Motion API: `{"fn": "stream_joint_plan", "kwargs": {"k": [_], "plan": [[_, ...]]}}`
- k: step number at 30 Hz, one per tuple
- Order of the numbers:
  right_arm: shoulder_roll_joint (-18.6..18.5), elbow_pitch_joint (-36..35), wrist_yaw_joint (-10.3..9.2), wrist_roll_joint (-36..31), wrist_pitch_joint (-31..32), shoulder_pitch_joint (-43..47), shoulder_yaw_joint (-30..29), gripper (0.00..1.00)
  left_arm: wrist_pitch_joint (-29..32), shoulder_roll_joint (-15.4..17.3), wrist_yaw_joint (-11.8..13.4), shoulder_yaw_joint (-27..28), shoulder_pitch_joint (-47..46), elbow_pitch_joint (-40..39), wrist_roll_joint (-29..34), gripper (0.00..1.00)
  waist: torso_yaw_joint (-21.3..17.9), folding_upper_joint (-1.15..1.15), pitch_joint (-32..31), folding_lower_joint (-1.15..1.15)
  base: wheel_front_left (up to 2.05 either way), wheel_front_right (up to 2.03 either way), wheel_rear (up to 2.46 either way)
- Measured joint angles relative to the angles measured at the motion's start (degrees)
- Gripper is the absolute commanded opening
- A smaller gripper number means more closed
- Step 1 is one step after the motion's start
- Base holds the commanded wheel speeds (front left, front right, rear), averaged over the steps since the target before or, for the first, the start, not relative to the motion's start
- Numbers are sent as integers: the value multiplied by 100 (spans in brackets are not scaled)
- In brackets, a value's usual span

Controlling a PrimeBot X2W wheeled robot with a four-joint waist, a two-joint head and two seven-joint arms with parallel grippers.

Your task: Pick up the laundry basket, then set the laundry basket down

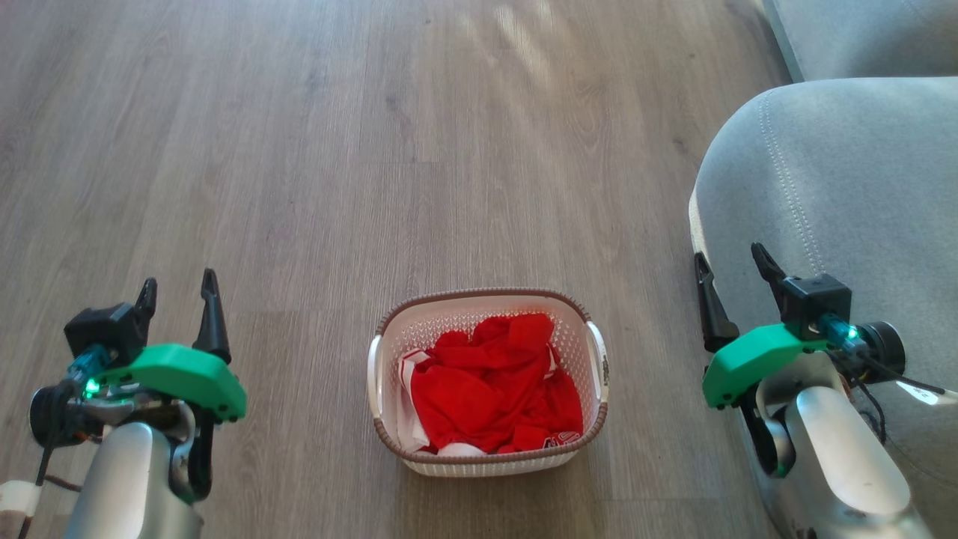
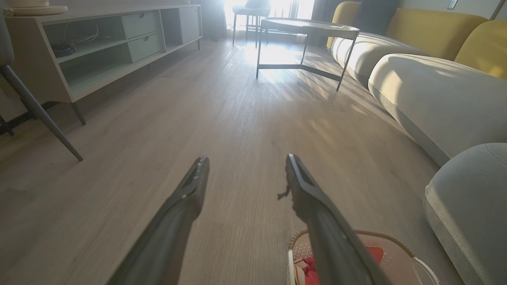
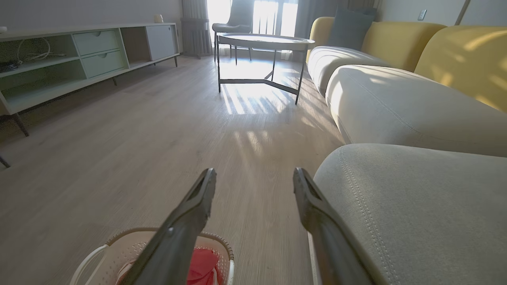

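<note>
The laundry basket (image 1: 486, 457) stands on the wooden floor straight ahead of me, white and perforated with a brown braided rim, red and white clothes heaped inside. It has a white handle (image 1: 599, 359) on each side. My left gripper (image 1: 179, 288) hangs open well to the left of it, nothing between its fingers. My right gripper (image 1: 730, 269) is open too, off to the right of the basket beside a grey cushion. The basket's corner shows at the bottom of the left wrist view (image 2: 392, 247) and of the right wrist view (image 3: 119, 249), below the open left gripper (image 2: 245, 160) and the open right gripper (image 3: 253, 174).
A grey sofa seat (image 1: 838, 187) bulges in at the right, close to my right arm. Farther off stand a round metal-legged coffee table (image 3: 265, 39), a long low TV cabinet (image 2: 103, 43) on the left, a chair leg (image 2: 39, 114), and yellow-backed sofa sections (image 3: 396, 71).
</note>
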Motion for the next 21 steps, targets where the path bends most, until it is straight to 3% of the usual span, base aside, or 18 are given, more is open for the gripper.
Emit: {"fn": "stream_joint_plan", "kwargs": {"k": [21], "plan": [[104, 4, 0, 180, 0, 1, -26, 100, 9, 24, 59, -53, -1, -27, -177, 100, -15, 0, 89, 0, 0, 0, 0]]}}
